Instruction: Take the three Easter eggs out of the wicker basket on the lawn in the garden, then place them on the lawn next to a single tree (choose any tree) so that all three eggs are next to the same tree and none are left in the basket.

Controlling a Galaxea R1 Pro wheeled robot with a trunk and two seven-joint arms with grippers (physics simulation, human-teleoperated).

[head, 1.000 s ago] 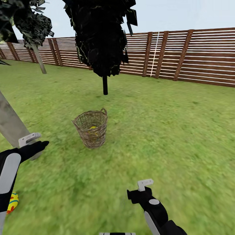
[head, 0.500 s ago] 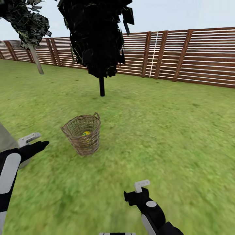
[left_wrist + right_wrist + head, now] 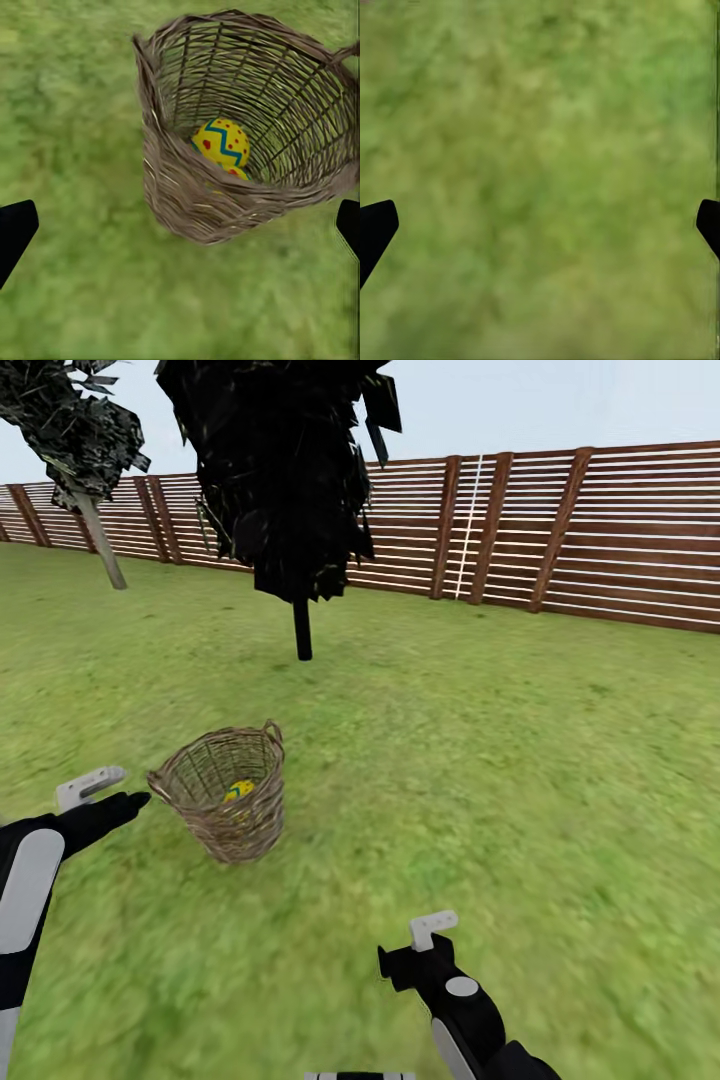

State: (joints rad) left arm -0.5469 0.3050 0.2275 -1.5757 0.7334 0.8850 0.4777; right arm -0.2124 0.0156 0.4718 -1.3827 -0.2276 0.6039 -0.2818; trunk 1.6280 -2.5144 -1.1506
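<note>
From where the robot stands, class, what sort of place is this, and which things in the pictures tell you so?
A fenced garden, outdoors. Mottled green lawn covers the ground, a brown horizontal-slat wooden fence rings it, and a black-trunked tree stands beyond a wicker basket holding two yellow Easter eggs.

The wicker basket (image 3: 225, 795), at left centre of the head view, is woven light-brown wicker, rough and open-meshed, with a thick braided rim. Inside it, 2 Easter eggs look smooth, their yellow shells painted with a blue zigzag and red dots. The lawn (image 3: 480, 760) is matt, mottled green grass. The fence (image 3: 600, 530) along the top is brown slatted wood.
</note>
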